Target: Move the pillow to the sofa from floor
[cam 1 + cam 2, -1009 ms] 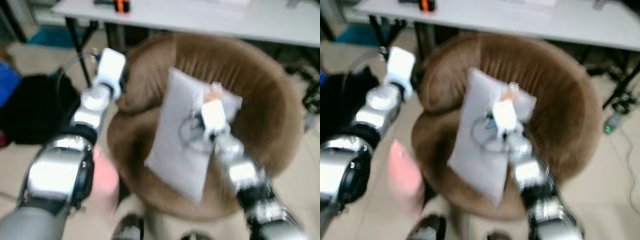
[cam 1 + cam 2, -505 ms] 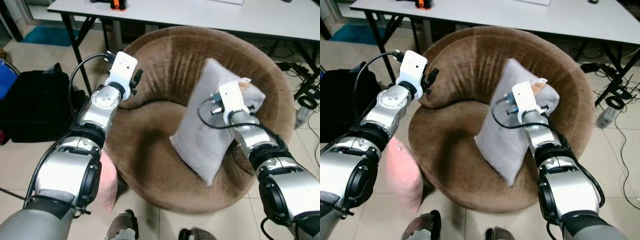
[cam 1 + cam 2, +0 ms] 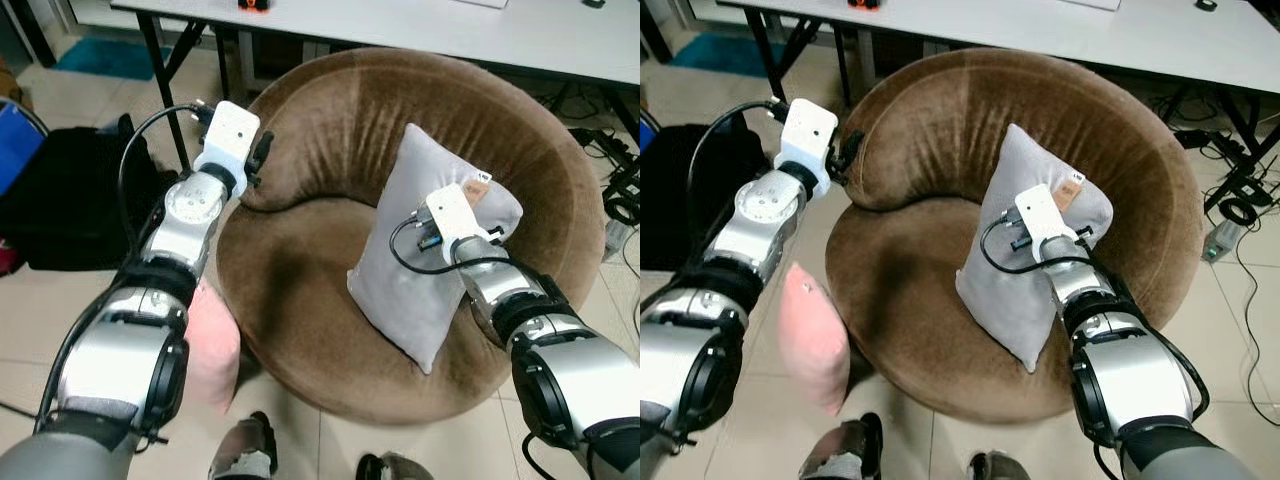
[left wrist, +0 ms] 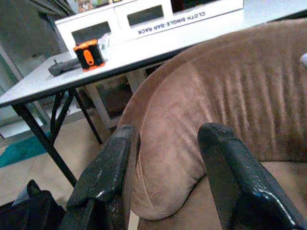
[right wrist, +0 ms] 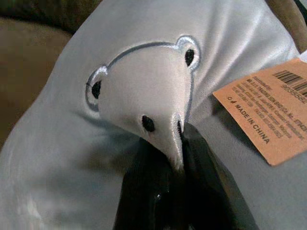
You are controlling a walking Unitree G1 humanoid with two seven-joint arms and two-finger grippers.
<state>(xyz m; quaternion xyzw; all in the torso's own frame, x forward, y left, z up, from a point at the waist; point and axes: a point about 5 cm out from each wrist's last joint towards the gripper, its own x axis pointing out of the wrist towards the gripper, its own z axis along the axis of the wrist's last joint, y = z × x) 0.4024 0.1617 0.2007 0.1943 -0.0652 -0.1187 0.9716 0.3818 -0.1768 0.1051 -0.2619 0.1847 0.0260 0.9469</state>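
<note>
- Fingers (image 5: 144, 191) of the right gripper (image 5: 175, 158) are pinched together on a raised, embroidered bear face on the grey pillow (image 3: 430, 260), a fold of fabric caught between them.
- Fingers (image 4: 108, 177) of the left gripper (image 4: 168, 167) stand well apart with nothing between them, held out before the sofa's (image 3: 330, 130) left back roll.
- Grey pillow stands tilted on the brown sofa seat, its upper edge leaning against the backrest, its lower corner near the front rim.
- A card tag (image 5: 268, 115) hangs near the held spot.
- A pink pillow (image 3: 812, 335) stands on the floor, just beside the sofa's left front, near the robot's left arm.
- Handling, as I judge it: the pillow looks light, soft and smooth-skinned, so it will sag and swing from a pinch and may slip.
- A corner, a seam or that raised face gives a fold to nip; the flat middle offers little.
- It is not fragile; a firm squeeze should do no harm.
- Once let go it may slump flat onto the seat.
</note>
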